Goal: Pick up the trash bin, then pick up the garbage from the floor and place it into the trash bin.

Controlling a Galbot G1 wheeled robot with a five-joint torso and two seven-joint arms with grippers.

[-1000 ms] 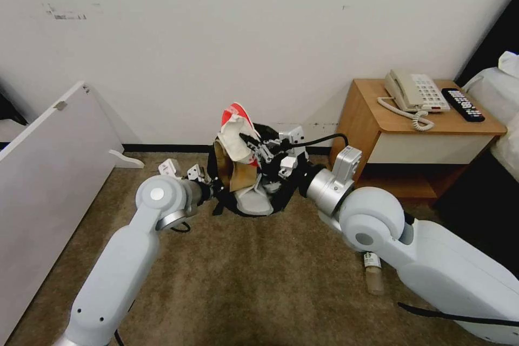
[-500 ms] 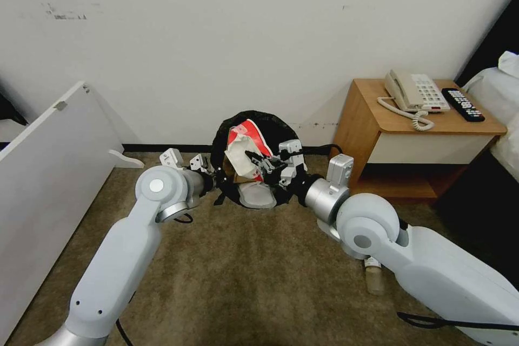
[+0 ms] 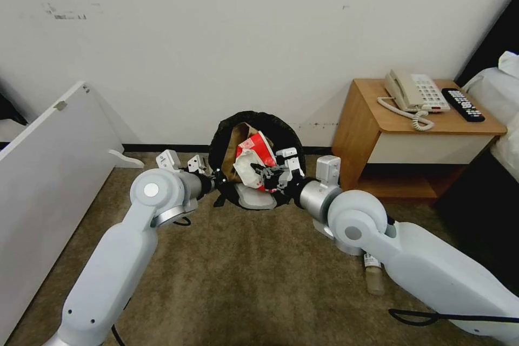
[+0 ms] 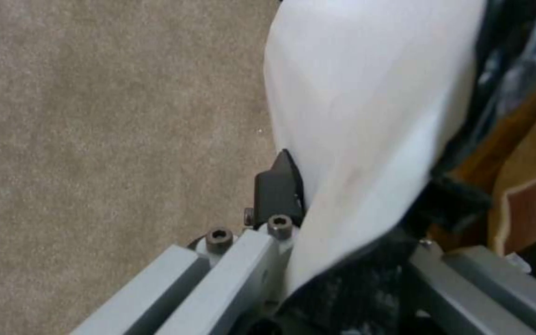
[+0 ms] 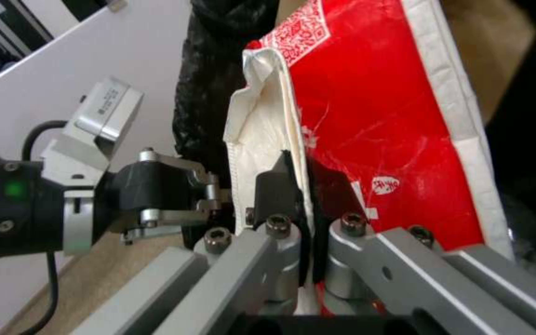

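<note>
small clear plastic bottle [image 3: 372, 275] lying on the carpet, nearer than the bin, beside the right arm | left end effector [image 3: 216, 181] clenched on the rim of the round white trash bin with crinkled black liner [image 3: 254, 200], bin tipped mouth-forward | right end effector [image 3: 266, 173] grasping the red-and-white foil packet [image 3: 254, 158] at the bin's mouth | brown paper bag [image 3: 235, 146] inside the bin, behind the packet
</note>
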